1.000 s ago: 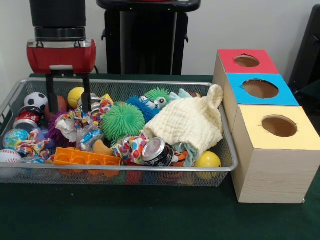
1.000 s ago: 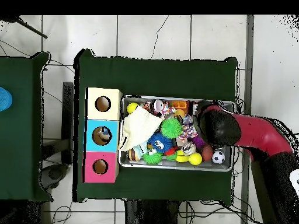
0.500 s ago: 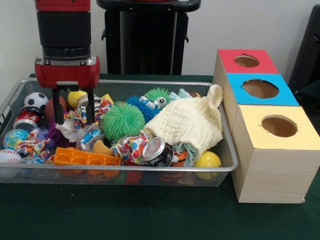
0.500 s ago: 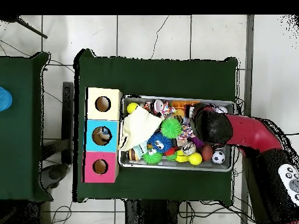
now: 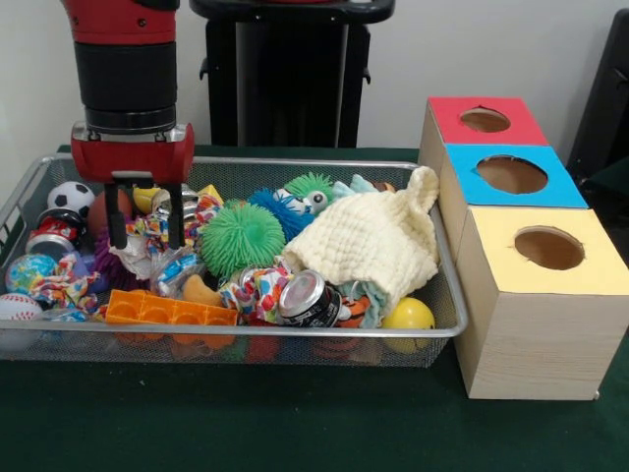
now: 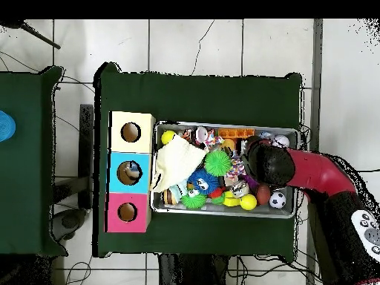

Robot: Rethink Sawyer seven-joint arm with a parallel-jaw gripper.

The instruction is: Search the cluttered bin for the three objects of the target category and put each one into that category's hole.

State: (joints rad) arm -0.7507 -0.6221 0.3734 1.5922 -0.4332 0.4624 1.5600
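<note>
Gripper point(image 5: 146, 226) is hanging with fingers spread apart, gripping nothing, tips dipping into the clutter at the left end of the wire bin point(image 5: 447, 329) | crumpled colourful wrapper is lying between the fingers | green spiky ball point(image 5: 242, 237) is sitting just right | cream cloth point(image 5: 373, 241) is lying farther right | three holed boxes point(image 5: 531, 256) are standing beside the bin's right end.
</note>
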